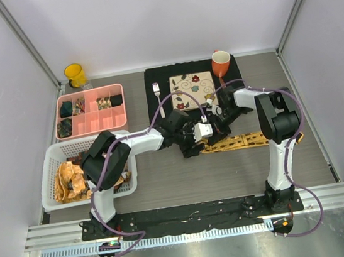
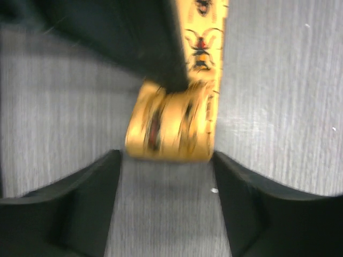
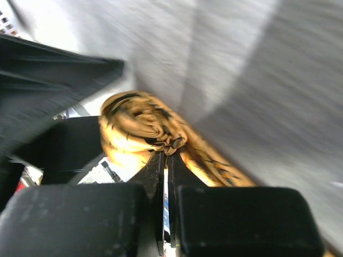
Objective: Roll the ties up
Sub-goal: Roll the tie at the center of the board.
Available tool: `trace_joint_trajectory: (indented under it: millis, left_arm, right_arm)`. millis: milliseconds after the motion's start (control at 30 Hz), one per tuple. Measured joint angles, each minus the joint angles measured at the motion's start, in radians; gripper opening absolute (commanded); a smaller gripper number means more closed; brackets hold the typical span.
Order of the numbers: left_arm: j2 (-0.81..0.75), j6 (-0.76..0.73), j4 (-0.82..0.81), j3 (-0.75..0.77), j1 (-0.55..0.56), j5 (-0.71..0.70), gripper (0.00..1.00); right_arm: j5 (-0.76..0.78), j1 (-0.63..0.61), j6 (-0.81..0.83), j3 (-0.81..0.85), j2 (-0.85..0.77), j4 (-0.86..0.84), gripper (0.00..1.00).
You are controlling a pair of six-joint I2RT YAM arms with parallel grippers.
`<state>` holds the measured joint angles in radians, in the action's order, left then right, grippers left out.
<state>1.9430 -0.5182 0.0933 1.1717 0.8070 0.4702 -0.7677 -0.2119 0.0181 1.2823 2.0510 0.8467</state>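
Right hand (image 3: 167,160) clenches the tie (image 2: 171,123) at its coil's core; left hand (image 2: 166,174) sits released, fingers flanking the coil. One tie lies mid-surface (image 1: 167,186), partly rolled, a flat stretch left. Basket (image 1: 46,159) holds an uncountable heap; tray (image 1: 102,120) several rolls, seemingly.
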Motion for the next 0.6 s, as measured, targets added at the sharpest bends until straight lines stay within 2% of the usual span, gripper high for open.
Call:
trace_joint_trajectory:
  millis: [33,67,267,467,600]
  left_arm:
    - [-0.001,0.014,-0.01,-0.003,-0.004,0.0,0.86]
    - [-0.005,0.034,-0.03,-0.012,-0.008,-0.002,0.99]
    - [-0.072,0.124,-0.112,-0.05,-0.017,-0.035,1.0]
    - [-0.29,0.263,-0.323,-0.195,-0.017,-0.132,1.0]
    - [-0.303,0.28,-0.302,-0.142,-0.026,-0.079,1.0]
  right_arm:
    - [0.008,0.008,0.004,-0.003,0.005,0.001,0.01]
    - [0.015,0.015,0.007,-0.005,0.008,0.002,0.01]
    - [0.027,0.023,0.014,-0.008,0.009,0.0,0.01]
    - [0.034,0.016,0.021,-0.015,-0.001,-0.012,0.01]
    - [0.038,-0.005,0.022,-0.023,-0.009,-0.031,0.01]
